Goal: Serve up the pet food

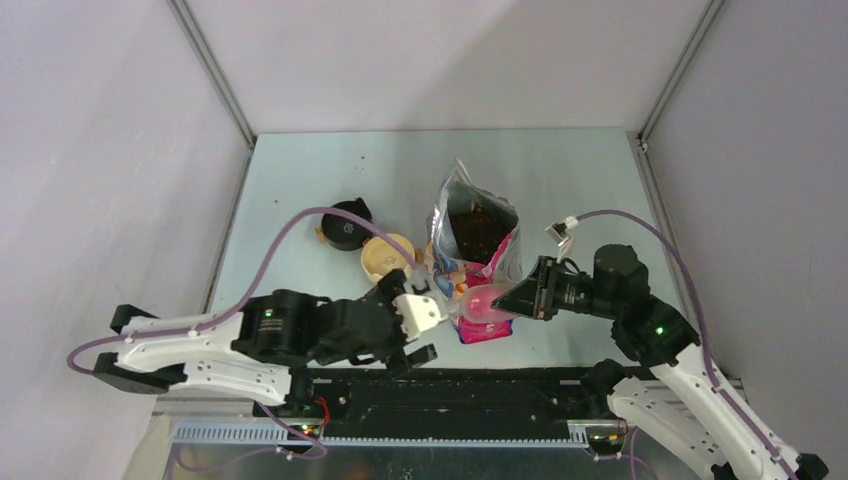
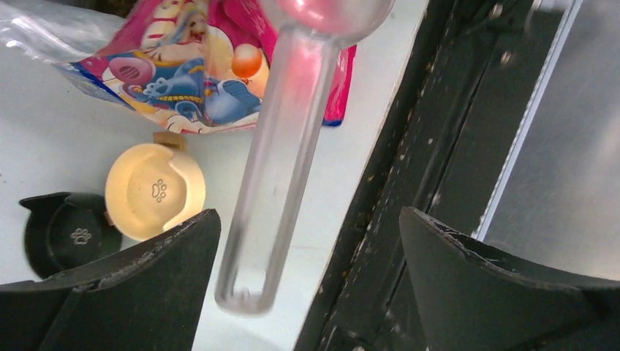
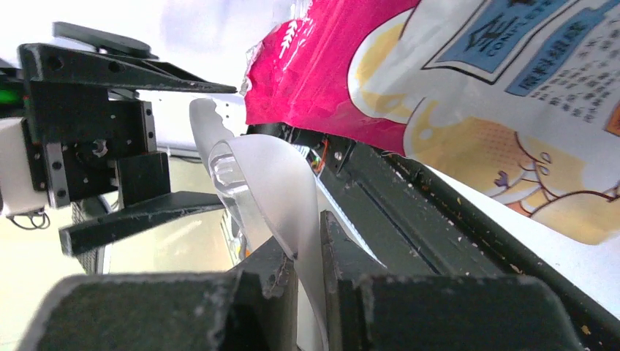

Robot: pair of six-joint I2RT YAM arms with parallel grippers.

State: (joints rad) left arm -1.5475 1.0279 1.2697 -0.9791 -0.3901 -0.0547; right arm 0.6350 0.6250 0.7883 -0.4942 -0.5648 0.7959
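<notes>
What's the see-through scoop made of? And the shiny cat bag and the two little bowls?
The scoop looks like clear plastic: pink from the bag shows through it. The bag seems glossy printed film, silvery at the top; it crinkles and shines. The cream bowl and black bowl look like smooth moulded plastic, each with a paw stamped in.

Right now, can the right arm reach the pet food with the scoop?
Probably yes: the right pincer grips the scoop, the left pincer stands open around its handle, and the bag gapes open, pet food exposed.
</notes>
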